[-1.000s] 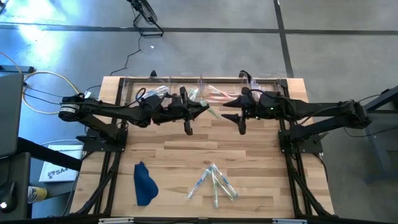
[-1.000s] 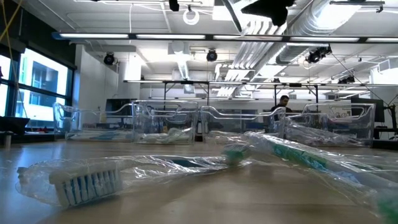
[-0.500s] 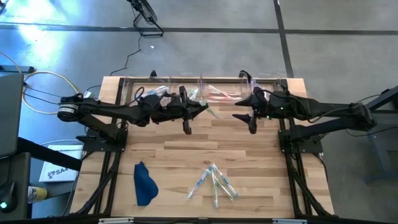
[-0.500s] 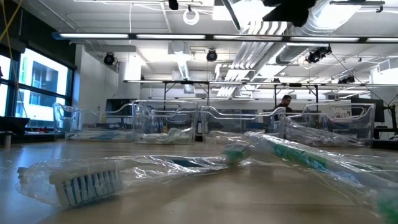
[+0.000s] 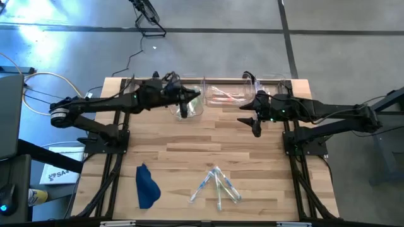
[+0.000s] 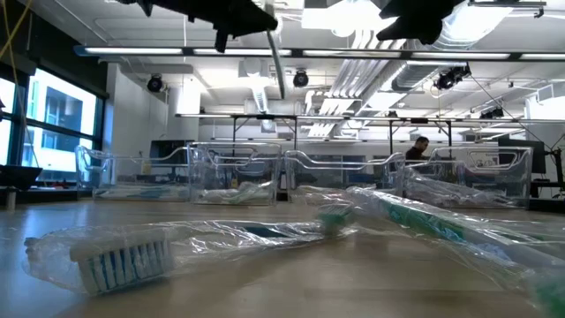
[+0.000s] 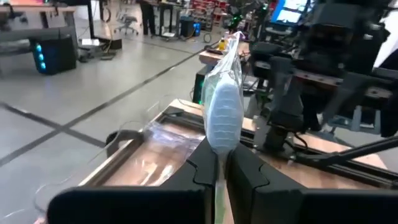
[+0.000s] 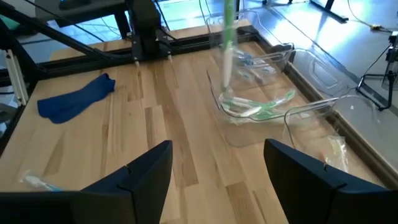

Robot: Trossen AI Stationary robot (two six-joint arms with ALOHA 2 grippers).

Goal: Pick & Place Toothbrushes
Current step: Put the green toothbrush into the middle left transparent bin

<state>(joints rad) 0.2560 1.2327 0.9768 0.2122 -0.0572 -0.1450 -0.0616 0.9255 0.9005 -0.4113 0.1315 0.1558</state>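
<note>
While a wrapped pale toothbrush [image 7: 222, 112] is clamped upright in the left gripper [image 5: 184, 108] above the clear plastic bins [image 5: 218, 94], its long axis is held vertical; the right gripper [image 5: 255, 123] is spread empty nearby.

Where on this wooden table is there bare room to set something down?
The widest free patch is mid-table, between the row of clear plastic rectangular bins and the loose pile of wrapped toothbrushes. Bare wood also lies between the crumpled dark blue cloth and that pile. It is crowded along the bins, under both grippers.
</note>
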